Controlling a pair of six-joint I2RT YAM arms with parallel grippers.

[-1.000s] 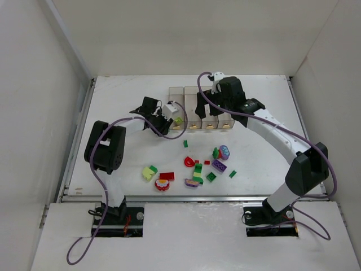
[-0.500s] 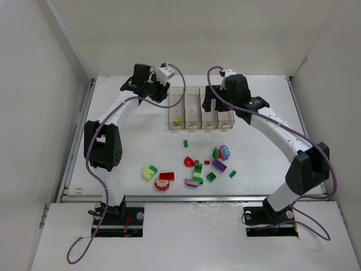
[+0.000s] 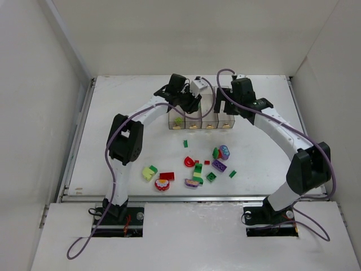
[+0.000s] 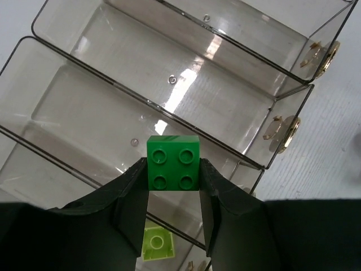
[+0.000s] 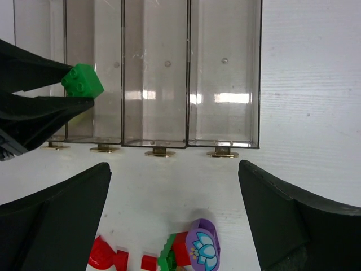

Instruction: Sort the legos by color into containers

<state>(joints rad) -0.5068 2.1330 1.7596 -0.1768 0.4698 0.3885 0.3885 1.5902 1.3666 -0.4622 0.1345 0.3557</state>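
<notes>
My left gripper (image 4: 173, 169) is shut on a green two-by-two brick (image 4: 173, 163) and holds it above the row of clear containers (image 4: 186, 62). In the right wrist view the green brick (image 5: 83, 81) hangs over the second container from the left (image 5: 96, 121). A yellow-green brick (image 4: 157, 241) lies in the leftmost container (image 3: 178, 120). In the top view the left gripper (image 3: 189, 107) is over the containers' left half. My right gripper (image 5: 174, 165) is open and empty above the table just in front of the containers (image 5: 225, 84). In the top view it (image 3: 227, 107) sits over their right half.
Loose legos lie in front of the containers: a purple lotus piece (image 3: 224, 151), red pieces (image 3: 189, 162), a purple brick (image 3: 219, 166), green bits (image 3: 211, 176), a red brick (image 3: 167, 176) and a yellow-green piece (image 3: 149, 172). White walls enclose the table.
My left arm has swung from the far left of the containers rightwards to above them, carrying the green brick. My right gripper has shifted slightly right.
</notes>
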